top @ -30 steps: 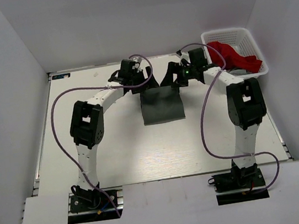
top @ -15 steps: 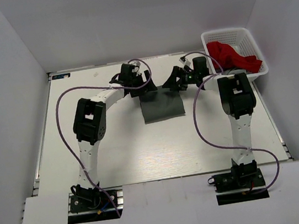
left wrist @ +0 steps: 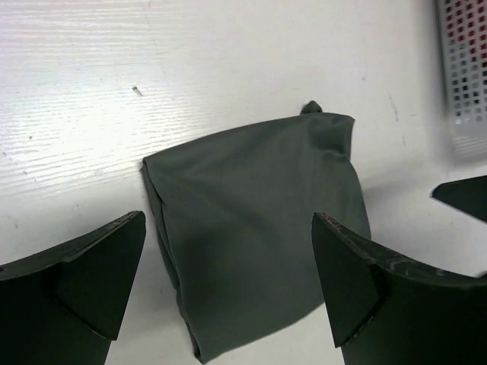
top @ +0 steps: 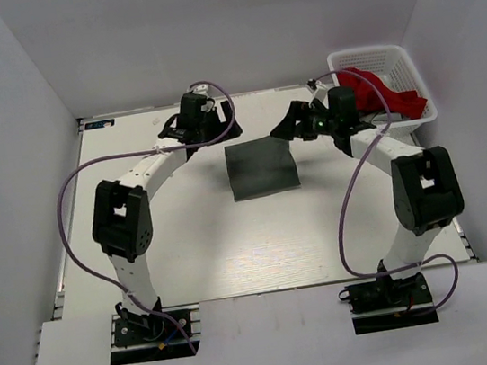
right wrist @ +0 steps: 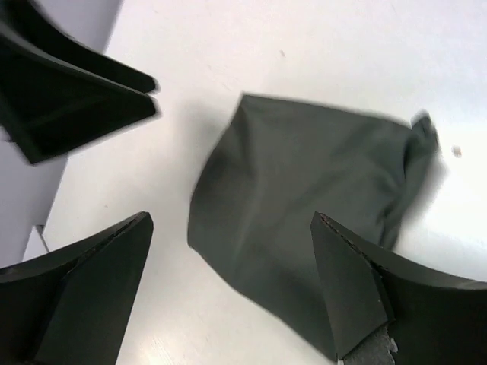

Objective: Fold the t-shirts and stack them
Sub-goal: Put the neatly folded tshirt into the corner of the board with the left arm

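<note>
The dark olive-grey t-shirt [top: 261, 167] lies folded into a small rectangle on the white table, free of both grippers. It fills the middle of the left wrist view [left wrist: 255, 220] and the right wrist view [right wrist: 304, 205]. My left gripper [top: 217, 121] hovers open past the shirt's far-left corner, nothing between its fingers. To the shirt's far right my right gripper [top: 288, 127] is open and empty too. The bright red t-shirt [top: 380, 91] lies bunched in the basket.
A white lattice basket [top: 408, 64] stands at the table's far right corner, its wall showing in the left wrist view [left wrist: 464, 68]. Grey walls close in on three sides. Purple cables loop along both arms.
Both grippers have drawn back and outward from the folded shirt's far edge, the left one to the far left, the right one to the right. The shirt stays flat where it was.
</note>
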Robot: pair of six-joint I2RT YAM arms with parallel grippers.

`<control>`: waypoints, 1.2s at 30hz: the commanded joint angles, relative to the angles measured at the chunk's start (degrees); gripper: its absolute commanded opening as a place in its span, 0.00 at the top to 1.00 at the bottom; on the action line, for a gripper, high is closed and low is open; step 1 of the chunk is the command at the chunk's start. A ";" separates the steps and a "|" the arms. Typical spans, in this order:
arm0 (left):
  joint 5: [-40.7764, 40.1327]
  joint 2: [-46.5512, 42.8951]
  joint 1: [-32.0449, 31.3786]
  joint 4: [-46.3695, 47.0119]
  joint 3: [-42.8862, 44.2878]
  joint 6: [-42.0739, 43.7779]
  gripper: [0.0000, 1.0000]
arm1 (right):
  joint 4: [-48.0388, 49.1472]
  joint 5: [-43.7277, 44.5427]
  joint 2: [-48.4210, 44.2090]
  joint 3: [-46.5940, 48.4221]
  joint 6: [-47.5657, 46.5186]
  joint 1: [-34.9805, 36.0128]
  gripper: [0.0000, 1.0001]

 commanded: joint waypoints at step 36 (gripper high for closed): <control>-44.98 7.42 -1.56 -13.17 -0.67 8.17 1.00 | -9.76 20.88 -30.50 -21.82 -2.82 0.32 0.10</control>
